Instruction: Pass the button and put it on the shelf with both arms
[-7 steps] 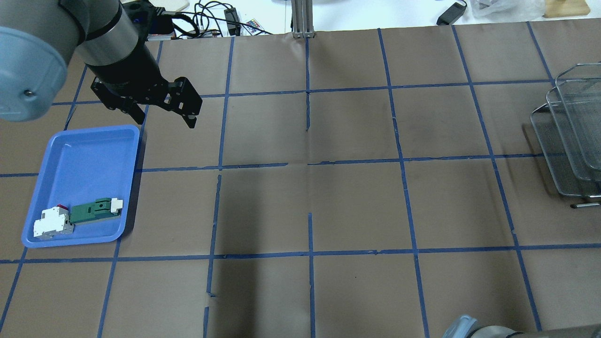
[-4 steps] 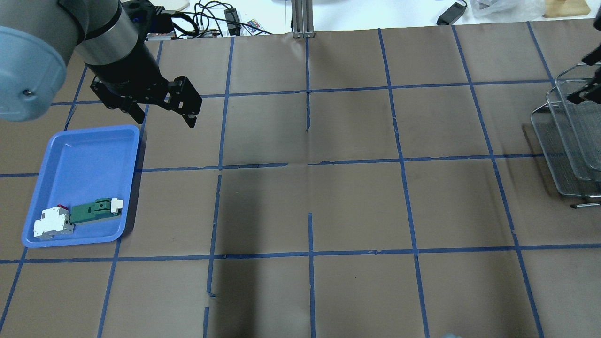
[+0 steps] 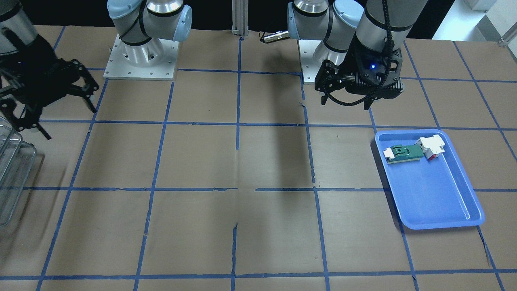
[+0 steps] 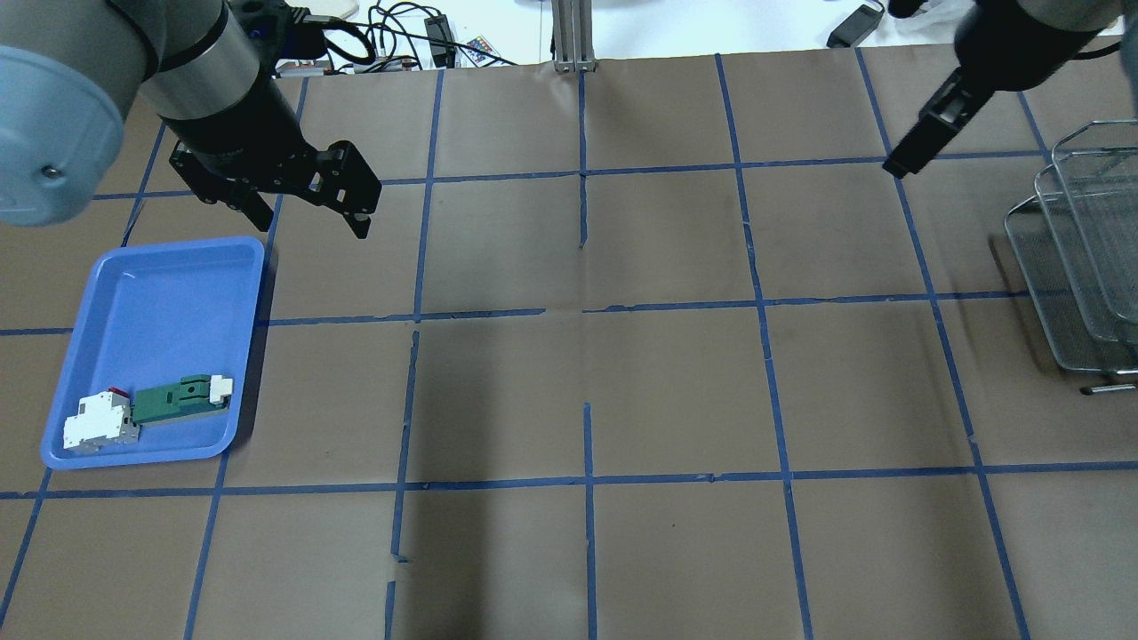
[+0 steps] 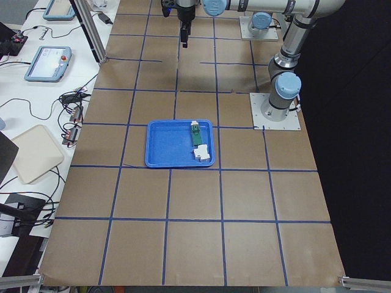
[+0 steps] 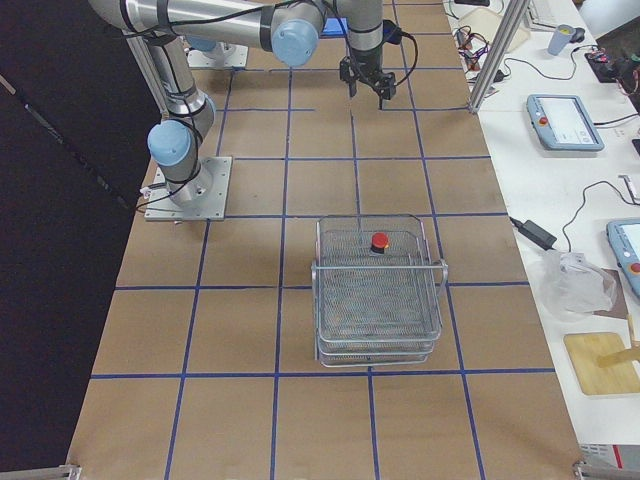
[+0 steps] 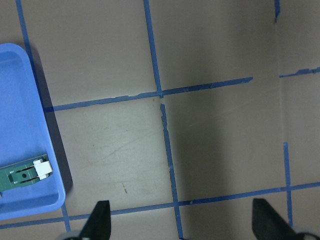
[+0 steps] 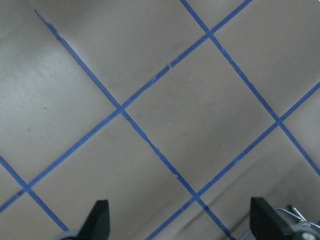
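Note:
The button (image 6: 380, 241), with its red cap up, sits in the top basket of the wire-mesh shelf (image 6: 378, 300); it shows only in the exterior right view. The shelf also shows at the right edge of the overhead view (image 4: 1080, 267). My right gripper (image 4: 898, 164) is open and empty, raised left of the shelf; it also shows in the front-facing view (image 3: 68, 121) and its wrist view (image 8: 182, 225). My left gripper (image 4: 311, 222) is open and empty above the paper just beyond the blue tray's far corner, seen also in the front-facing view (image 3: 345, 104).
The blue tray (image 4: 160, 293) at the left holds a green-and-white flat part (image 4: 182, 397) and a white block (image 4: 98, 422) with a red bit. The table is covered in brown paper with a blue tape grid. Cables and devices lie beyond the far edge.
My right gripper has come away from over the shelf, moving left and toward the table's far side. My left gripper has barely moved.

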Tool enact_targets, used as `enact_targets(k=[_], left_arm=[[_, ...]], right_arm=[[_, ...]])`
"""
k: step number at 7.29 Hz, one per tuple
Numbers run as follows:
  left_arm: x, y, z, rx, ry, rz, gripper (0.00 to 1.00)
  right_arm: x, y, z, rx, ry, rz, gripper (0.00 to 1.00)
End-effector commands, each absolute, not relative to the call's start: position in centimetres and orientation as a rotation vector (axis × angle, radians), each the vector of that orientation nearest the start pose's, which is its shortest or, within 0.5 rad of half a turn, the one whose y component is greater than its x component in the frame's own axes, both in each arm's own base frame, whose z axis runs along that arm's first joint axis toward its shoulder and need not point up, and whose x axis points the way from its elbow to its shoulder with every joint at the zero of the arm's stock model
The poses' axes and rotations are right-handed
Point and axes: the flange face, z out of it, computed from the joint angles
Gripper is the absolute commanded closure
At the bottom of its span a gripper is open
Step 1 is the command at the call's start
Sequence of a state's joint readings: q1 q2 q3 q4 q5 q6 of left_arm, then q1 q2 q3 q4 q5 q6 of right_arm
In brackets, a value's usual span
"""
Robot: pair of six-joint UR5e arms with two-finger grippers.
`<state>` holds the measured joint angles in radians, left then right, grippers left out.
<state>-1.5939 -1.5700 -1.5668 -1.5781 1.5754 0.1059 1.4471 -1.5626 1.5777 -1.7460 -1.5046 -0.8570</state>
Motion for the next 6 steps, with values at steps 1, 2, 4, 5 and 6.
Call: enact_targets(k=[1, 2, 4, 5, 6], left_arm=[[-14.4, -48.8, 48.9, 0.202, 3.131, 0.007, 0.00], [-14.4, -48.6, 48.8, 0.202, 3.131, 0.010, 0.00], [-14.4, -48.6, 48.8, 0.200, 3.129, 0.012, 0.00], [-14.4, -48.6, 48.8, 0.200, 3.129, 0.012, 0.00], [-14.4, -48.6, 48.8, 0.200, 3.131, 0.010, 0.00]], right_arm=[[15.3, -52.2, 51.0, -0.651, 3.032, -0.331, 0.00], [16.8, -52.4, 52.1, -0.518, 3.076, -0.303, 0.00], [16.8, -52.9, 51.3, -0.270, 3.098, -0.013, 0.00], [16.2, -52.8, 49.9, -0.179, 3.113, 0.106, 0.00], [15.2, -52.2, 49.1, -0.028, 3.116, 0.213, 0.00]])
